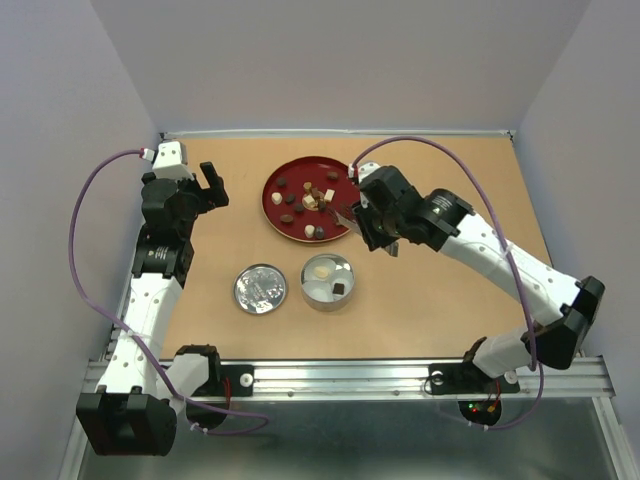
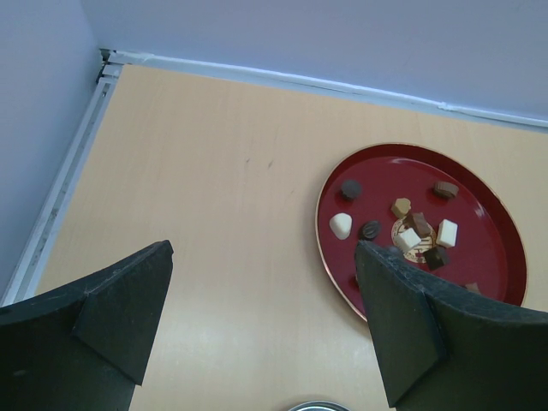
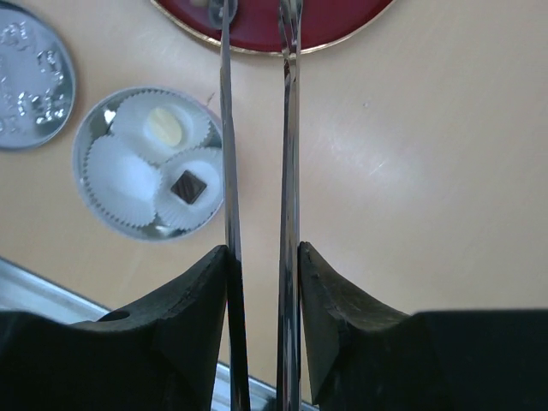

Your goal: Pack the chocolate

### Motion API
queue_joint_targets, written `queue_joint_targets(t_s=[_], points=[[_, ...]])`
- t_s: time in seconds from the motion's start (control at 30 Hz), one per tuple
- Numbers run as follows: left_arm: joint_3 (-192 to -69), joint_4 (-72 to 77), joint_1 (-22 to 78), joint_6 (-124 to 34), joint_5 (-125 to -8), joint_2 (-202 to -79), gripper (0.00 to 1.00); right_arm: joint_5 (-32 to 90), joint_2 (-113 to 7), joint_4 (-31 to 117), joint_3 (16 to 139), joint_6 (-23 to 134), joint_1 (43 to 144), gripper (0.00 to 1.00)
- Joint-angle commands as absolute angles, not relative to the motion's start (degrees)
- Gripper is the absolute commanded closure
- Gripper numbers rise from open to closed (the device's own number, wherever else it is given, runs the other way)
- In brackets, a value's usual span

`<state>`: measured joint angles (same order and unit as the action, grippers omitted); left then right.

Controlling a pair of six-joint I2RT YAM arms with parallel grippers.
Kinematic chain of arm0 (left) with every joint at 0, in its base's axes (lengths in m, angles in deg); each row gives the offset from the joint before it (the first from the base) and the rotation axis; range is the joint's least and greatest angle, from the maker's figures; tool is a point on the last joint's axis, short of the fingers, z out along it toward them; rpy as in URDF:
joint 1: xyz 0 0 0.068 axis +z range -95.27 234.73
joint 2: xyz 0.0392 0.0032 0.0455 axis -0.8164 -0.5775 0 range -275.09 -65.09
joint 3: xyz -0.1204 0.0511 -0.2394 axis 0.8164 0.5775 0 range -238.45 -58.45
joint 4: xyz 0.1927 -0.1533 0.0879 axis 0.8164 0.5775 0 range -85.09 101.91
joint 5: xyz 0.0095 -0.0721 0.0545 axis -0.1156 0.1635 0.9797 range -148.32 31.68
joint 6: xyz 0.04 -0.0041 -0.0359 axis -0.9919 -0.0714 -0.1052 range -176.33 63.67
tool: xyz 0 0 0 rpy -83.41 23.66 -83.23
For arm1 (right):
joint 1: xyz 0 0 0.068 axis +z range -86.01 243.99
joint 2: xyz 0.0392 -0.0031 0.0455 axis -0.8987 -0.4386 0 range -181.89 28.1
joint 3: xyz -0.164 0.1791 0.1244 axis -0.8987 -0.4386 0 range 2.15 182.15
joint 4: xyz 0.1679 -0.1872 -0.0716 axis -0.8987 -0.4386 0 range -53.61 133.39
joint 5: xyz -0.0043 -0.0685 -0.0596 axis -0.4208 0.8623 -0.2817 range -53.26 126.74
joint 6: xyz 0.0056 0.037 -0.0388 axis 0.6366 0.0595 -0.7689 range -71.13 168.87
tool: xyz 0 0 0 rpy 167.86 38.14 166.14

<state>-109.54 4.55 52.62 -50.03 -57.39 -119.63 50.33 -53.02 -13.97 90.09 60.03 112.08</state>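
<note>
Several small chocolate pieces (image 1: 308, 200), dark brown, reddish brown and cream, lie on a red plate (image 1: 275, 210). They also show in the left wrist view (image 2: 411, 224). A round tin (image 1: 327, 298) holds white paper cups, one with a cream piece (image 3: 167, 127) and one with a dark square piece (image 3: 187, 187). My right gripper (image 3: 261, 250) is shut on metal tongs (image 3: 227, 128), whose tips reach over the near edge of the plate (image 3: 257, 34). Nothing shows between the tong arms. My left gripper (image 2: 264, 250) is open and empty, above the table left of the plate.
The tin's silver lid (image 1: 260, 288) lies flat to the left of the tin. A metal rail runs along the near table edge (image 1: 340, 375). Walls close the table at the back and both sides.
</note>
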Motion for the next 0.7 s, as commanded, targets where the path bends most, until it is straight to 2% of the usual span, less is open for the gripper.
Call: queue_joint_targets(t_s=[0.0,0.67], points=[[-110.04,2.98,53.06,-50.0,-57.8,-119.05,0.01,57.83,-56.53,-5.66,89.77,57.76,112.59,0.57],[-110.13,2.89,53.06,-49.83,-58.06,-119.23,0.01,60.91,-66.2,-2.14,88.28,54.24,111.71,0.56]])
